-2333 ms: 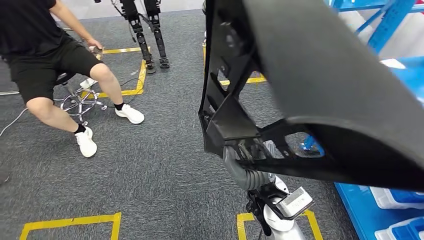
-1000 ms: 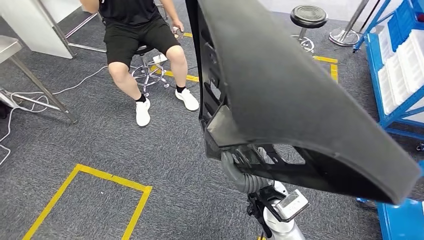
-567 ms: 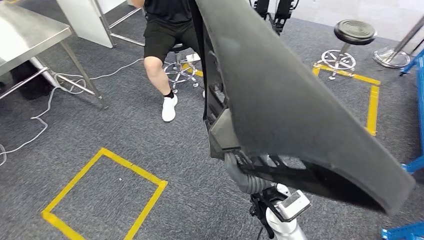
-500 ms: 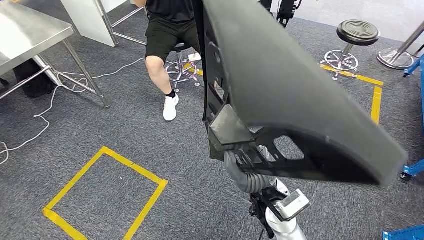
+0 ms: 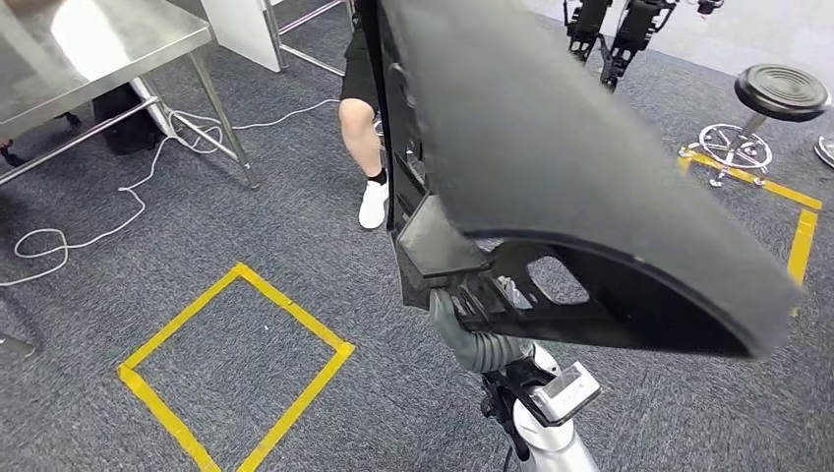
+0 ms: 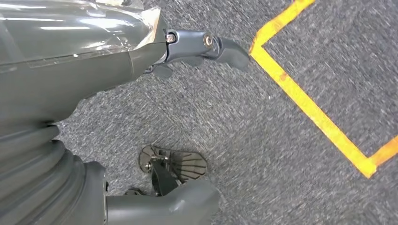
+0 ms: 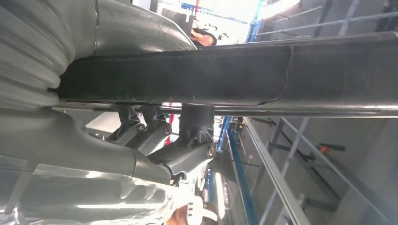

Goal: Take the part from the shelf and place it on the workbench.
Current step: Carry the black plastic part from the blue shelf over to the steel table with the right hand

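The part [image 5: 551, 147] is a large black curved panel with a ribbed, cut-out inner frame, and it stands in front of me in the head view. My right hand [image 5: 470, 313] holds it from below by its lower frame. In the right wrist view the dark fingers [image 7: 187, 140] wrap around the part's black bar [image 7: 244, 79]. The steel workbench [image 5: 89, 49] stands at the far left, apart from the part. My left hand [image 6: 206, 44] hangs over the grey carpet and holds nothing, with its fingers apart from the thumb.
A person sits behind the part, with a leg [image 5: 359, 128] and a white shoe [image 5: 374, 205] showing. A yellow tape square [image 5: 236, 364] marks the carpet at the near left. A white cable [image 5: 98, 231] lies under the workbench. A black stool [image 5: 782, 93] stands at the far right.
The camera has turned: the blue shelf has left the picture and the steel workbench has come in at the far left. The part stays in my right hand.
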Robot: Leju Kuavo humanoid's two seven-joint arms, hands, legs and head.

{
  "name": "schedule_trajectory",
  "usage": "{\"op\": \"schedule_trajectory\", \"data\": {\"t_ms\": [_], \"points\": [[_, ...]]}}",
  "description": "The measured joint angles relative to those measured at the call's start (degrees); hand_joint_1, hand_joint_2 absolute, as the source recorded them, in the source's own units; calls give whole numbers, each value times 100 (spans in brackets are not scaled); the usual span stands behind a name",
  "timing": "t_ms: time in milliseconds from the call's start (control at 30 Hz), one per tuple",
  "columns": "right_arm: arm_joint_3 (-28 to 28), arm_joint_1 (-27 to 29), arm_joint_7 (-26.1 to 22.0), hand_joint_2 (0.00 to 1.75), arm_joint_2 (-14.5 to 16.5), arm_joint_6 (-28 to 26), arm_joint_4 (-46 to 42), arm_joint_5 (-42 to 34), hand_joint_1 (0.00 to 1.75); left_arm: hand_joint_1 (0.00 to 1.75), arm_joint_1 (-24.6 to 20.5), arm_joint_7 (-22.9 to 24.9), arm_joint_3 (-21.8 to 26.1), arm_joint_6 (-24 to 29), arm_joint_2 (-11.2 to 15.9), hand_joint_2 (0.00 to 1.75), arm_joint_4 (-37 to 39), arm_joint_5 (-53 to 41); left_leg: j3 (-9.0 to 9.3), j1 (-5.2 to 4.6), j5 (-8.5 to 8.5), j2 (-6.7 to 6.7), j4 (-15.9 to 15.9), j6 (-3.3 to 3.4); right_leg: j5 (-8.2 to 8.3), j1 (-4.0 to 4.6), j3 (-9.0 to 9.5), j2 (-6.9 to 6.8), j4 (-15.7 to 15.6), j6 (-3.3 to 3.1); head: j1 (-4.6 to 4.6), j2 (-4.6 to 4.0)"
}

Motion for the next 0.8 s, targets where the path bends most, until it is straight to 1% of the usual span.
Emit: {"op": "schedule_trajectory", "data": {"t_ms": [33,67,100,133,167,200,233,267,300,333,367,400,433,467,500,533,567,600,633,667,700,733,767,800], "points": [[-1,-6,2,175,3,0,0,-1,175,0,1,-3,0,-1,-2,175,0,0,51,8,20,-53,-55,44,-47,3,-1,57,65,12,3,0],[-1,-15,1,175,4,0,0,-1,175,0,-3,-5,0,-3,-6,175,0,-2,104,19,41,-108,-108,82,-140,7,-65,162,249,2,8,0],[0,-19,1,175,0,0,2,-1,175,0,-9,-6,0,-5,-11,175,0,-6,144,30,56,-162,-141,111,-266,7,-204,294,544,-29,20,0],[1,-17,1,175,-8,0,8,-1,175,0,-20,-5,0,-7,-16,175,0,-12,156,21,56,-224,-150,129,-414,4,-404,405,935,-70,27,0],[1,-9,1,175,-20,-1,20,-2,175,0,-26,-2,0,-8,-16,175,0,-19,158,15,52,-296,-149,138,-532,5,-631,463,1315,-89,36,1],[1,2,3,175,-32,-1,36,-4,175,0,-28,2,0,-7,-17,175,0,-24,162,7,48,-375,-148,144,-575,8,-801,488,1555,-84,42,1],[1,10,4,175,-43,-1,51,-6,175,0,-25,8,0,-4,-18,175,0,-26,168,-2,43,-458,-146,148,-529,12,-885,503,1605,-57,42,1],[1,14,5,175,-51,-1,65,-9,175,0,-21,15,0,-1,-22,175,0,-27,178,-9,40,-541,-144,145,-382,15,-842,522,1401,-16,43,1],[2,12,5,175,-56,-1,72,-10,175,0,-19,21,0,8,-27,175,0,-27,190,-14,35,-621,-141,139,-180,16,-699,565,1013,23,43,1],[3,9,5,175,-57,-1,79,-12,175,0,-17,27,0,20,-34,175,1,-35,194,-17,26,-693,-134,128,18,12,-532,661,593,42,45,0],[4,6,4,175,-58,-1,85,-14,175,0,-17,32,-1,33,-40,175,1,-48,193,-28,11,-760,-121,106,173,7,-385,744,250,32,45,0],[5,4,4,175,-58,-2,94,-17,175,0,-14,36,-3,46,-43,175,2,-70,184,-33,-2,-813,-111,81,260,7,-294,806,45,1,43,0],[5,1,3,175,-59,-1,103,-21,175,0,-7,39,-5,60,-45,175,2,-94,168,-31,-11,-859,-106,51,295,14,-259,833,-28,-44,44,0],[5,-3,3,175,-59,-1,109,-26,175,0,4,42,-8,69,-44,175,2,-111,154,-26,-17,-900,-106,20,307,20,-244,792,-42,-88,44,0],[6,-11,2,175,-56,-1,114,-32,175,0,16,43,-9,79,-42,175,2,-124,142,-10,-23,-912,-100,-4,316,9,-235,745,-52,-124,45,1],[8,-22,2,175,-52,0,116,-40,175,0,25,43,-11,90,-45,175,3,-132,117,-8,-63,-843,-42,-33,320,-6,-220,697,-65,-160,40,1],[13,-33,0,175,-47,0,119,-51,175,0,27,43,-15,103,-47,175,4,-149,49,-10,-161,-712,112,-65,319,-24,-203,644,-78,-192,21,1],[18,-40,-2,175,-45,-1,124,-62,175,0,24,45,-21,124,-48,175,5,-179,-83,-9,-319,-543,398,-97,311,-34,-186,587,-85,-221,4,1],[22,-42,-3,175,-46,0,132,-72,175,0,20,49,-30,145,-51,175,7,-218,-277,-5,-512,-378,783,-131,295,-24,-175,529,-86,-244,-15,0],[26,-40,-4,175,-48,-1,144,-80,175,0,19,55,-42,164,-50,175,7,-260,-492,11,-682,-285,1185,-159,283,-15,-170,467,-86,-260,-26,0],[27,-37,-4,175,-51,-2,158,-84,175,0,21,62,-54,178,-49,175,7,-296,-664,25,-772,-240,1487,-177,272,-7,-165,403,-85,-269,-24,0],[30,-35,-4,175,-52,-2,172,-86,175,0,27,68,-63,185,-49,175,7,-318,-736,36,-748,-221,1583,-187,262,-3,-160,344,-85,-272,-26,0],[32,-33,-4,175,-52,-2,182,-87,175,0,32,72,-71,189,-48,175,7,-331,-673,41,-609,-200,1424,-185,249,-1,-148,287,-85,-269,-26,0],[36,-34,-4,175,-51,-2,187,-88,175,0,35,74,-74,193,-46,175,7,-339,-488,39,-399,-147,1050,-170,234,1,-129,233,-85,-260,-27,0]]}}
